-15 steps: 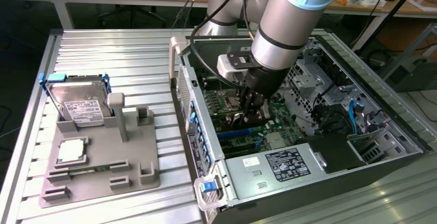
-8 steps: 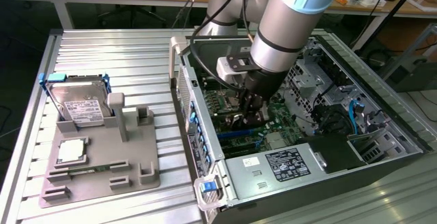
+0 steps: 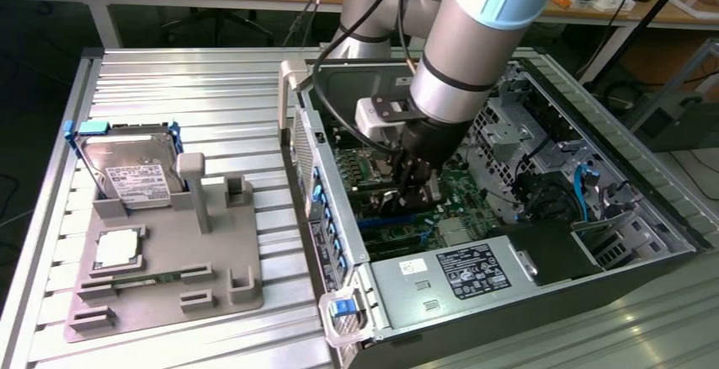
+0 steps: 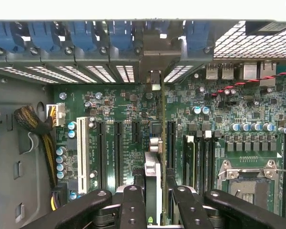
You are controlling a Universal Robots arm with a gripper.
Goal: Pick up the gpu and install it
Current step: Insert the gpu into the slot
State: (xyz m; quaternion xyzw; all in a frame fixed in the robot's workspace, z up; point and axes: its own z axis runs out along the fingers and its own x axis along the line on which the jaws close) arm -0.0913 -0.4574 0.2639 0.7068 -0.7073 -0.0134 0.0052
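My gripper (image 3: pixel 412 190) is down inside the open computer case (image 3: pixel 337 243), just above the green motherboard (image 3: pixel 455 188). In the wrist view the gripper (image 4: pixel 156 202) is shut on the gpu (image 4: pixel 158 143), a thin dark card seen edge-on between the black fingers (image 4: pixel 132 205). The card stands upright over the black expansion slots (image 4: pixel 118 152), roughly in line with one of them. Its silver metal bracket (image 4: pixel 153 57) sits against the case's rear slot openings, among the blue clips. Whether its lower edge is seated in the slot is hidden. In the exterior view the gpu (image 3: pixel 396 203) is a dark strip under the fingers.
A grey fixture (image 3: pixel 168 289) on the ribbed table at the exterior view's left holds a silver hard drive (image 3: pixel 135 175) and a small square chip (image 3: pixel 118 249). Inside the case are the power supply (image 3: pixel 472 272), the CPU socket (image 4: pixel 248 181), a braided cable bundle (image 4: pixel 38 129) and a white slot (image 4: pixel 82 152).
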